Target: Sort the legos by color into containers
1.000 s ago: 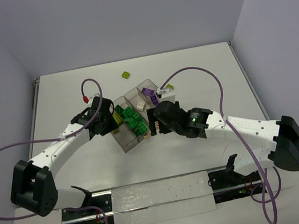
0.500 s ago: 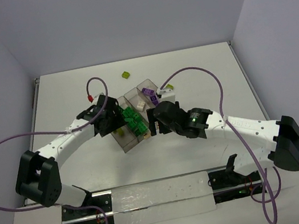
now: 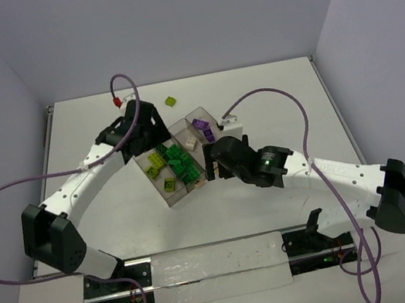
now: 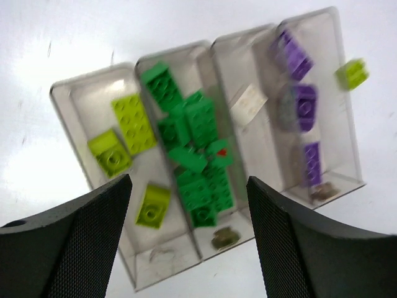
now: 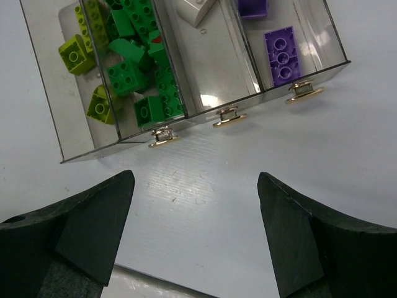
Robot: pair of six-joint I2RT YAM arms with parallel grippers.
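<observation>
While the left end effector point(image 4: 187, 182) and right end effector point(image 5: 195, 180) hang spread and empty, most small plastic bricks point(image 4: 198, 124) lie sorted in the clear four-part tray point(image 5: 217, 68), but two yellow-green bricks wait on the white desk point(image 3: 269, 85).

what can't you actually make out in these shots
- top external: right gripper fingertips hidden under its own wrist
- right wrist: the top edge cuts off the far ends of the tray, so the white brick shows only partly
- left wrist: blurred; the grey piece among the purple bricks can't be identified
</observation>
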